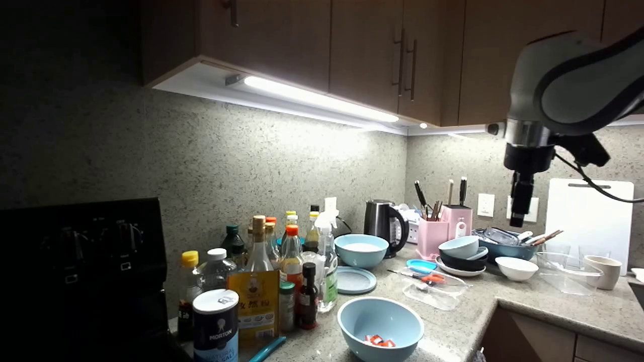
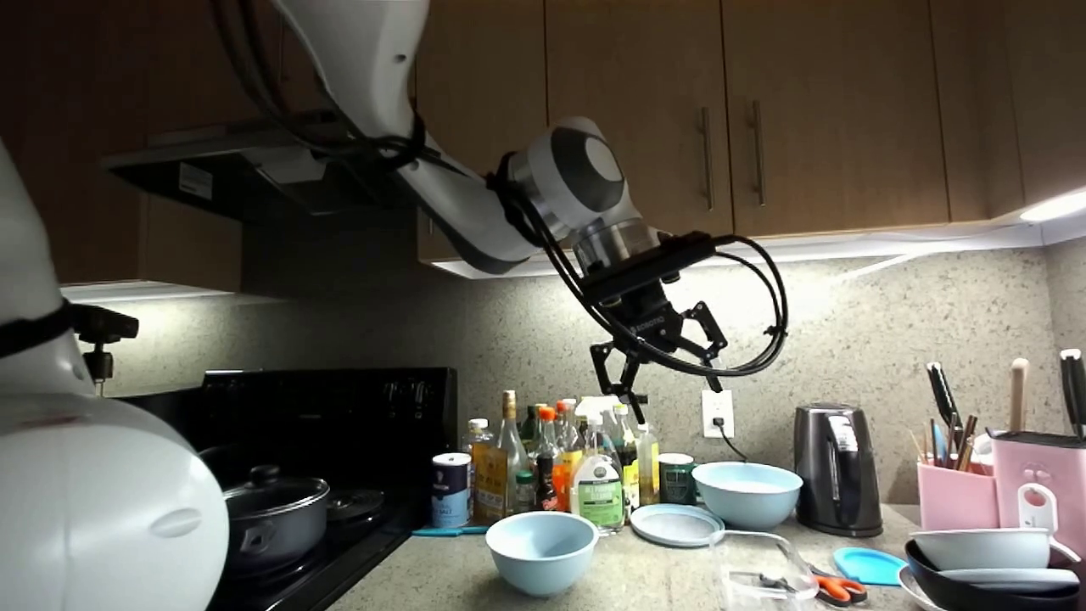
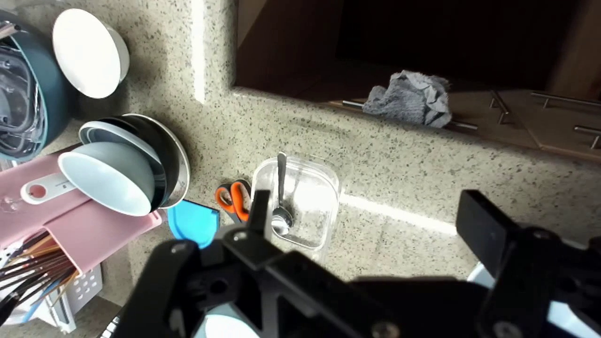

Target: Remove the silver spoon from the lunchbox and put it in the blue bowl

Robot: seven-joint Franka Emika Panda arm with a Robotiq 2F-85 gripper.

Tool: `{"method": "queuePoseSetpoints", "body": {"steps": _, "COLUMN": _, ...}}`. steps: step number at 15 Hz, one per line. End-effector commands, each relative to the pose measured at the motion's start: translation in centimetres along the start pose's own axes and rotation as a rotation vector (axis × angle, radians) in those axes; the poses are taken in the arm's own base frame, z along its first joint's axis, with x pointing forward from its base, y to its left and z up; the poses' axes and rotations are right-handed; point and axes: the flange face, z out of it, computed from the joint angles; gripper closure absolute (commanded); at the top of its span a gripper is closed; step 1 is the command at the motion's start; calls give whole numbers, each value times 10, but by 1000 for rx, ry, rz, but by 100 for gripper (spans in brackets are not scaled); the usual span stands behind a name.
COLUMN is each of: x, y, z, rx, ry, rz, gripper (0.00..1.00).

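Kettle [image 2: 836,479]: standing left of pink holder [image 2: 959,499]
Cutting board [image 1: 588,226]: leaning far right
Cloth [image 3: 411,101]: hanging on a handle [image 3: 465,125]

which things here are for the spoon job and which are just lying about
For the job: silver spoon; clear lunchbox holding it; nearer blue bowl or farther blue bowl, can't tell which; open tool

Not part of it: orange-handled scissors; kettle; salt canister; spray bottle; white cutting board

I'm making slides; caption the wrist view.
Silver metal spoon in a clear rectangular lunchbox beside orange-handled scissors, seen past the open black tool.
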Motion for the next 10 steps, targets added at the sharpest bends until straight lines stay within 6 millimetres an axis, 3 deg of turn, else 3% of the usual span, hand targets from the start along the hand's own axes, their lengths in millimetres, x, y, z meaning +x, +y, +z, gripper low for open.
{"method": "queuePoseSetpoints", "body": {"steps": 1, "x": 48, "y": 15, "z": 29, "rx": -41, "ry": -52, "rz": 10, "gripper": 0}}
{"method": "queuePoseSetpoints", "body": {"steps": 2, "x": 53, "y": 18, "z": 35, "rx": -34, "ry": -63, "rz": 13, "gripper": 0}}
{"method": "queuePoseSetpoints", "body": {"steps": 3, "x": 40, "y": 6, "z": 24, "rx": -16, "ry": -42, "rz": 0, "gripper": 0}}
{"method": "queuePoseSetpoints", "body": {"steps": 5, "x": 52, "y": 12, "z": 36, "rx": -15, "ry": -60, "rz": -2, "gripper": 0}}
{"method": "queuePoseSetpoints", "body": {"steps": 8, "x": 55, "y": 16, "z": 38, "rx": -16, "ry": -62, "rz": 1, "gripper": 0}}
{"method": "queuePoseSetpoints", "body": {"steps": 10, "x": 67, "y": 28, "z": 62, "rx": 1, "ry": -87, "rz": 25, "gripper": 0}}
